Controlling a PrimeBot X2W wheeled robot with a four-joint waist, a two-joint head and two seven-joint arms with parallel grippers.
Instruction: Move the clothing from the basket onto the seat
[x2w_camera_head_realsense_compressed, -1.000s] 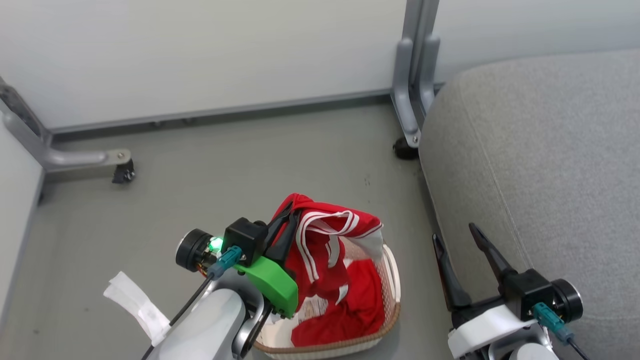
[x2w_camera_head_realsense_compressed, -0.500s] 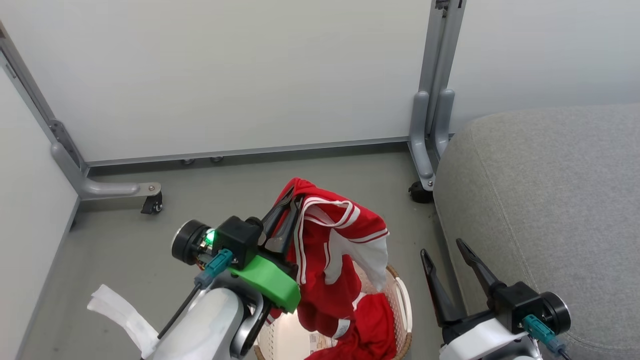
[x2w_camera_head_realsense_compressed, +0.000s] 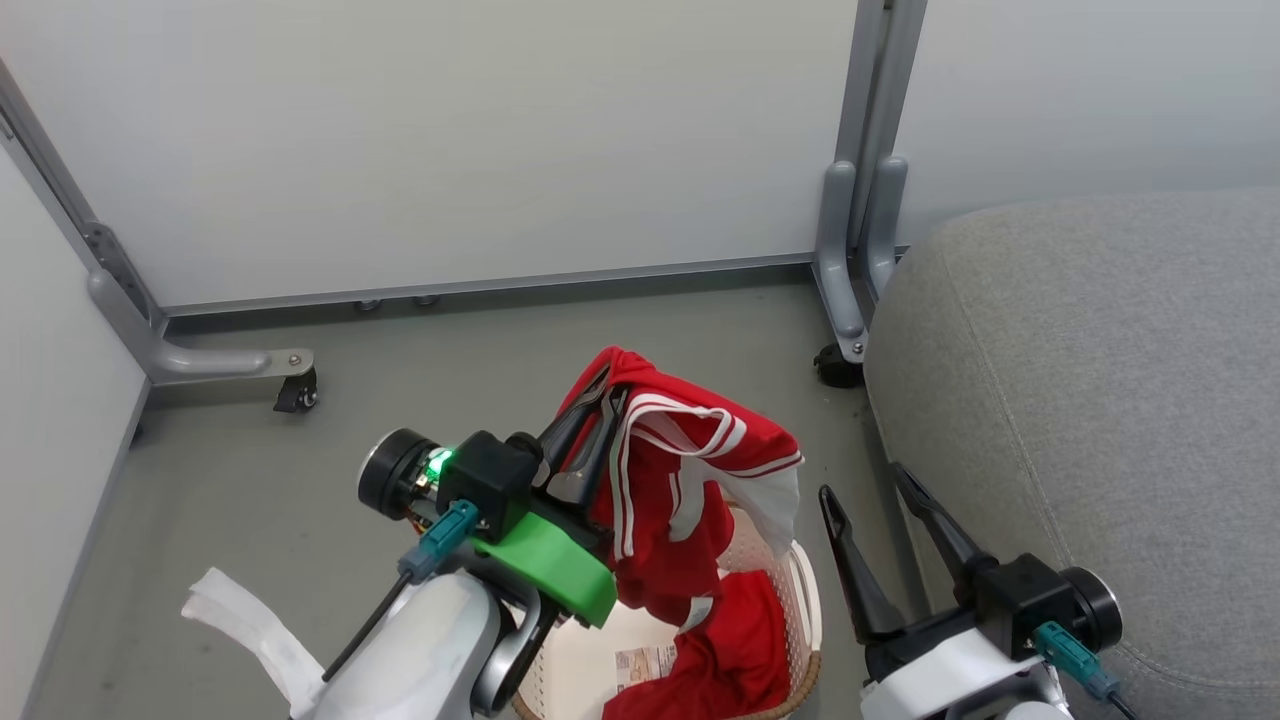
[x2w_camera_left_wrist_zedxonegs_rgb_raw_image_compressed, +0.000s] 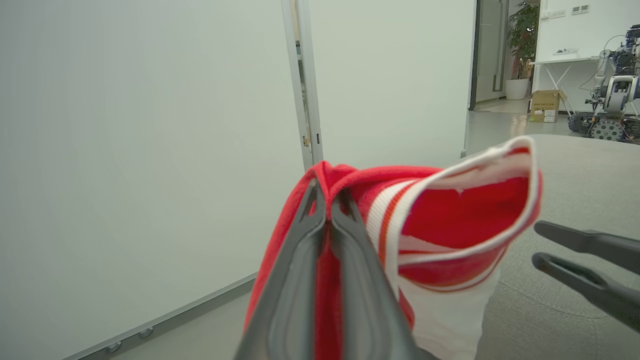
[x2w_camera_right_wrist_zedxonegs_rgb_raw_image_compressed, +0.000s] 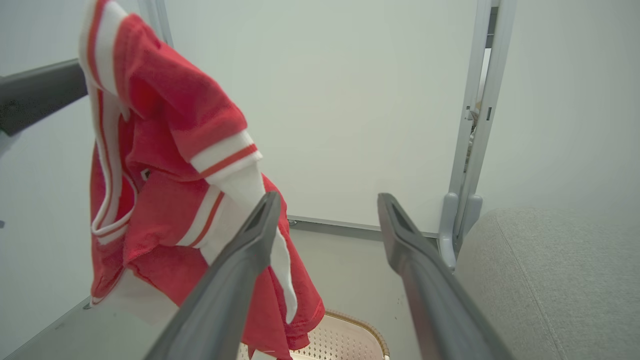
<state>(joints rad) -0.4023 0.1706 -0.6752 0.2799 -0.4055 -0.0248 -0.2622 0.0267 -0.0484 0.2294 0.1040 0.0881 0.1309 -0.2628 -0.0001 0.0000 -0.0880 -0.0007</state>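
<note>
Two left fingers (x2w_camera_left_wrist_zedxonegs_rgb_raw_image_compressed: 292, 290) are clamping a red garment (x2w_camera_head_realsense_compressed: 680, 470) above the basket (x2w_camera_head_realsense_compressed: 810, 610), right fingers (x2w_camera_head_realsense_compressed: 855, 570) hovering apart beside it.

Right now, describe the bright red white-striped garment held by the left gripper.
The soft red striped garment hangs crumpled from one pinched fold, clamped in the shut left gripper. White stripes edge its openings, and a white panel droops on its right side. Its hem dangles over the cream perforated basket, apart from the open right gripper and the grey seat.

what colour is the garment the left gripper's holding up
The garment is bright red with white stripes and white trim, clearest in the right wrist view.
</note>
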